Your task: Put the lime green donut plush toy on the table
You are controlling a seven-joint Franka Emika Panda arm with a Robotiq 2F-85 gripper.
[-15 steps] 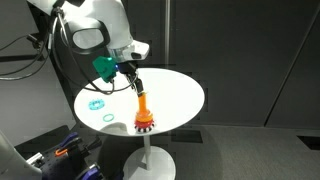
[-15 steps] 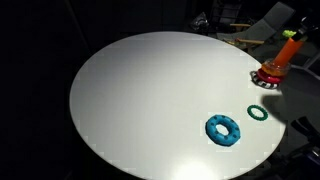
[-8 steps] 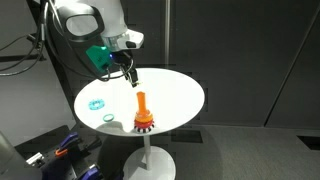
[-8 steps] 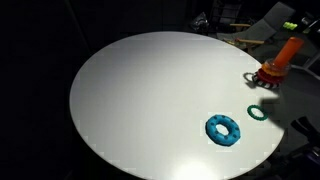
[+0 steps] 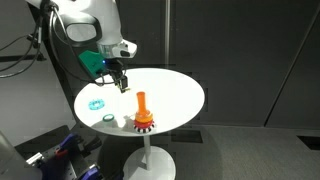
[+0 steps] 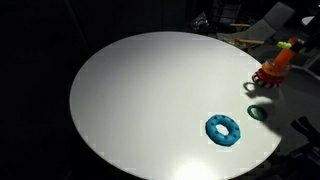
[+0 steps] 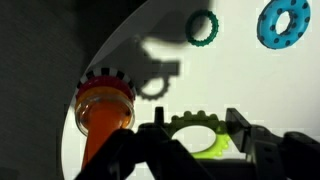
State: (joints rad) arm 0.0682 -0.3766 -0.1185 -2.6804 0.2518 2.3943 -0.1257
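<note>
The round white counter (image 5: 175,95) has plenty of bare surface on its far and right parts. The robot arm (image 5: 85,22) reaches over its far left part in an exterior view, and the gripper (image 5: 119,84) hangs above the surface without touching it. The orange peg stand (image 5: 142,112) sits by the near edge, to the right of the gripper and apart from it, and its post looks bare. A blue donut (image 6: 224,130) and a dark green ring (image 6: 259,112) lie flat on the counter, near each other but not touching.

The lime green donut toy (image 7: 192,124) shows most clearly in the wrist view. There it is clamped between the gripper's two fingers and held in the air, with the peg stand below and to the left of it.

By my reading the grasp is done and the toy is clear of the stand, so roughly half the job is behind. What is left is to lower the toy onto a bare patch of counter, let go of it, and pull the gripper clear
</note>
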